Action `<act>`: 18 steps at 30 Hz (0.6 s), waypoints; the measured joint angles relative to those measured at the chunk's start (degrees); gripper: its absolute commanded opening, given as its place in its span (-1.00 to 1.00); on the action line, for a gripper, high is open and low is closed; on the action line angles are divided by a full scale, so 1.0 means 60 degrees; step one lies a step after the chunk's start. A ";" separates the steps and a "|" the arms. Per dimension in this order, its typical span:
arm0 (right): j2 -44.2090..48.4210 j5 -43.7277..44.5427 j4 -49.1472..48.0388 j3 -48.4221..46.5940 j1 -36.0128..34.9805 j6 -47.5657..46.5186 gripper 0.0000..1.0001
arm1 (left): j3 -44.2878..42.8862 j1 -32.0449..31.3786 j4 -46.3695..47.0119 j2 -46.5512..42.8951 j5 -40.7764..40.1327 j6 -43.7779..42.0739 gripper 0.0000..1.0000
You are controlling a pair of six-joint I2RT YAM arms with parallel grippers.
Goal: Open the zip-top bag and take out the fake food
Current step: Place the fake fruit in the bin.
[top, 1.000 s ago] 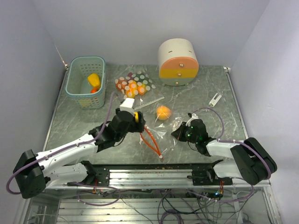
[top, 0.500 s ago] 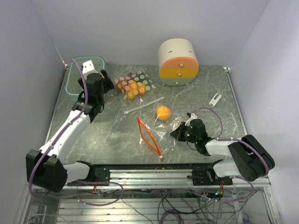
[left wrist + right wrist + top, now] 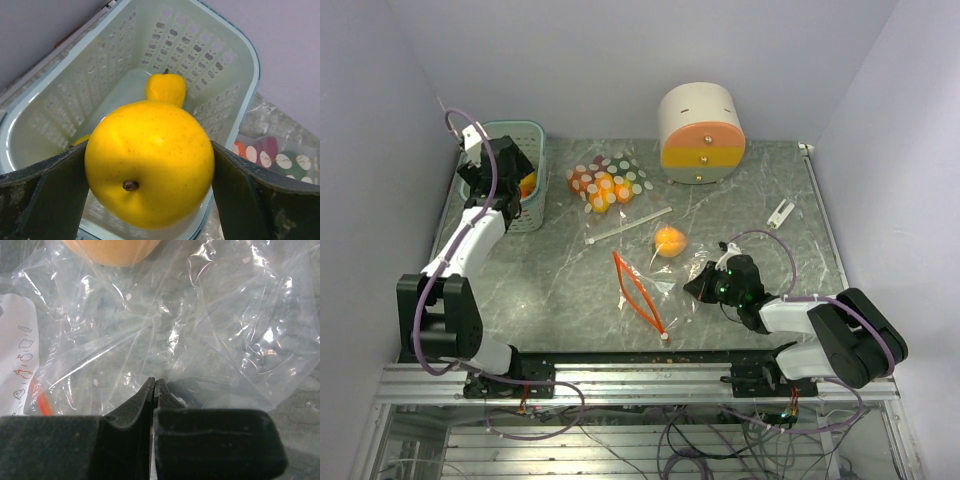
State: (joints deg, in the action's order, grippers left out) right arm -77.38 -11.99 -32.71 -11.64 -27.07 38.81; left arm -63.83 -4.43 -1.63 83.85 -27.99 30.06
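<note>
Swinging away from the bench's middle, the left claw point(image 3: 506, 172) now hangs over the basket point(image 3: 534, 132) at ten o'clock, letting go of a yellow apple point(image 3: 150, 175). The apple looks glossy, rigid, light and probably slippery, and is best held across its widest girth. Another yellow fruit point(image 3: 166, 87) lies inside the basket. The right claw point(image 3: 154, 385) stays pinched together on the limp zip-top bag point(image 3: 210, 315), with an orange fruit point(image 3: 669, 240) at its eleven o'clock.
</note>
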 measured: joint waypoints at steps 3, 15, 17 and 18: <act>-0.0058 -0.0007 -0.0011 -0.0044 0.0000 -0.0047 -1.00 | 0.0000 0.0018 0.0018 0.0047 0.0011 0.0098 0.99; -0.0412 -0.0025 -0.0149 -0.0277 0.0000 -0.0062 -1.00 | 0.0219 -0.0248 0.0535 -0.1428 0.1071 0.0098 0.99; -0.0259 0.0113 0.0251 -0.0412 0.0000 -0.0164 -1.00 | 0.0506 -0.0623 0.0725 -0.1705 0.1282 0.0073 0.99; -0.0149 0.0215 0.0539 -0.0514 0.0000 -0.0259 -0.95 | 0.0703 -0.0991 0.0834 -0.1829 0.1359 0.0058 0.98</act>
State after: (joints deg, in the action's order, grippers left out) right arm -78.28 -10.70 -29.47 -14.72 -27.07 37.26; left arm -59.61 -10.37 3.38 72.88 -19.84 30.41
